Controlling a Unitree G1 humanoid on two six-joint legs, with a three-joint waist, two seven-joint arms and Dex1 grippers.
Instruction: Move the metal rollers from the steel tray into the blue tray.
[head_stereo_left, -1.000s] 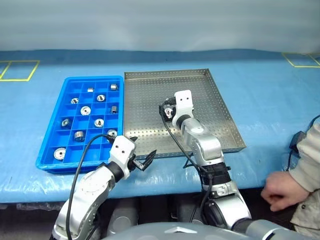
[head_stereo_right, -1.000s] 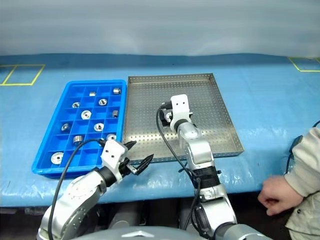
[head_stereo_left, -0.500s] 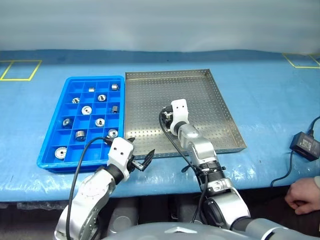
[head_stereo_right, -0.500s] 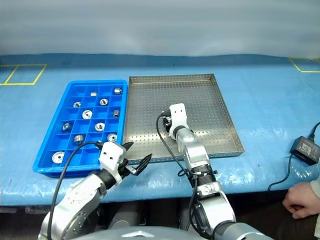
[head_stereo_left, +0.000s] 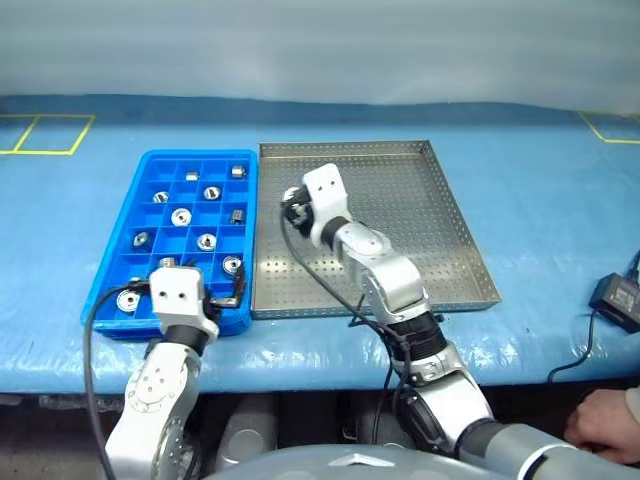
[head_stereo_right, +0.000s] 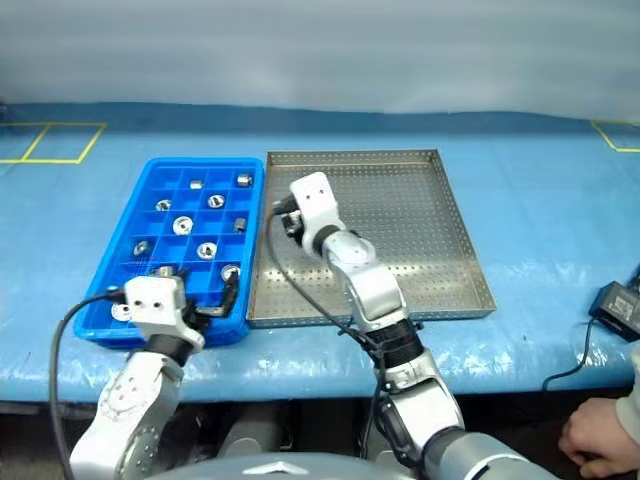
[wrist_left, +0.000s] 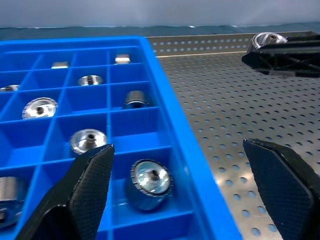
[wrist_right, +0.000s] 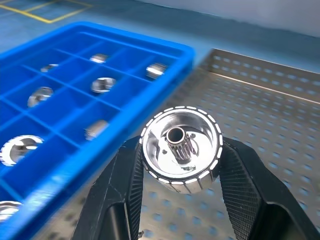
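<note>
**Right hand carrying one roller near the trays' shared edge**

Right hand (wrist_right: 180, 200) is clamped on a metal roller (wrist_right: 180, 149). The roller sits between the two black fingers (wrist_right: 116, 195), its bored face turned toward the wrist camera. In the head view the right hand (head_stereo_left: 296, 207) hangs over the left part of the steel tray (head_stereo_left: 440, 230), just beside the blue tray (head_stereo_left: 110, 278), apart from its rim.

The steel tray's perforated floor is bare where visible.

Blue tray: other metal rollers (head_stereo_left: 181, 216) lie singly in separate compartments, spread across several rows.

Left hand (wrist_left: 175, 185) is spread wide, nothing between its fingers (wrist_left: 85, 192). It sits at the blue tray's near corner, over the near rim; a roller (wrist_left: 148, 181) lies in the compartment just ahead of it.

Both trays rest side by side on the blue-covered tabletop (head_stereo_left: 540, 170).
</note>
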